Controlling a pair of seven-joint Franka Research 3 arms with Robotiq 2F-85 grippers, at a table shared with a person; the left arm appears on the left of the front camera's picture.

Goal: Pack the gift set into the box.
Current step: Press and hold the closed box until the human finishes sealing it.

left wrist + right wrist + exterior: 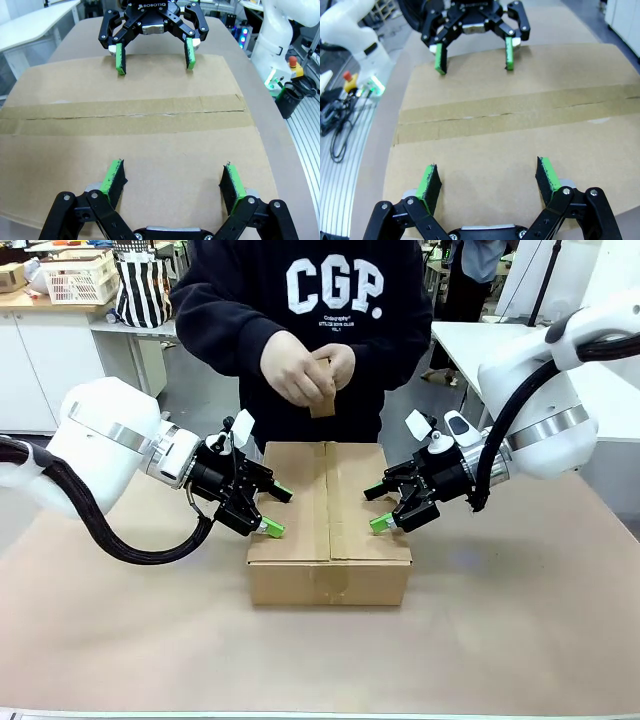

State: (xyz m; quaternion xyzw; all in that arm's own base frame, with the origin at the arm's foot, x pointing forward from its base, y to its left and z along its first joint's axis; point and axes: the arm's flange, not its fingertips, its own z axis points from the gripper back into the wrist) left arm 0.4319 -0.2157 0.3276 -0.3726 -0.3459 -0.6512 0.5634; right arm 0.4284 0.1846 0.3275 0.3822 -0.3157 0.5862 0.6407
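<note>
Setting: tan-covered table (520, 630), a person in a dark sweatshirt (300, 300) at its far side.
Box: the box (329, 525) sits mid-table, flaps closed, tape along its centre seam.
Left gripper (276, 510): fingers apart at the box's left edge.
Right gripper (377, 507): fingers apart at the right edge.
Person's hands (305, 368): holding a small brown piece (322, 400) above the box's far side.

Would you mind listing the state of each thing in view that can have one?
box: flaps closed, centre seam taped, flat on the table.
left gripper: open, holding nothing, at the box's left edge.
right gripper: open, holding nothing, at the box's right edge.
small brown piece: held in the person's hands above the box's far side.
</note>
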